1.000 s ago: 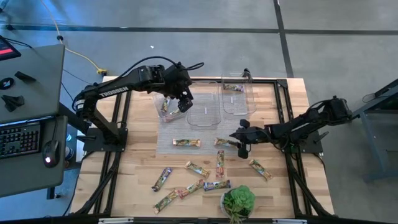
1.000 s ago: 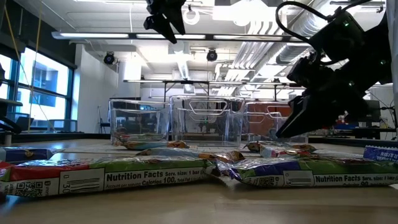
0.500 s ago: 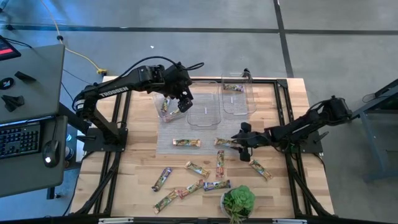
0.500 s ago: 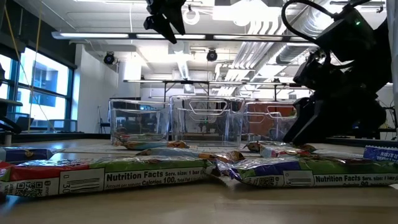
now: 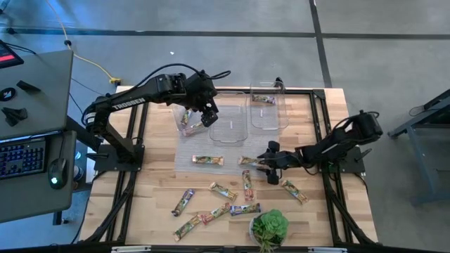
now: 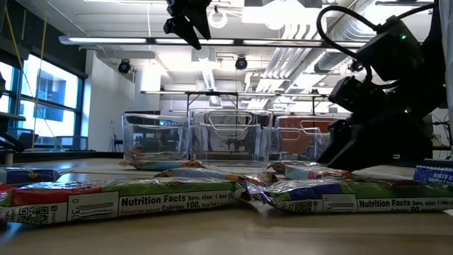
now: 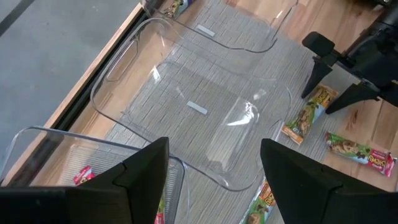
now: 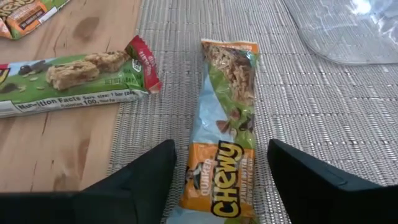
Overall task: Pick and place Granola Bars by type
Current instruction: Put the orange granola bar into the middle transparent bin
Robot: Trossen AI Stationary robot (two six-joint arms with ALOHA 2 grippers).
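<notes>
The right end effector (image 5: 268, 162), fingers spread, straddles a granola bar (image 8: 225, 149) lying on the grey mat (image 5: 211, 151); closing to grasp comes next. The left end effector (image 5: 209, 117) hovers spread over the clear bins (image 5: 230, 126).

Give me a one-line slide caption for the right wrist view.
Open right gripper straddles a Chewy granola bar lying on the gray mat.

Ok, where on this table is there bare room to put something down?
Bare wood lies right of the three clear bins, and on the left edge beside the grey mat. The front is crowded: scattered granola bars and the potted plant.
</notes>
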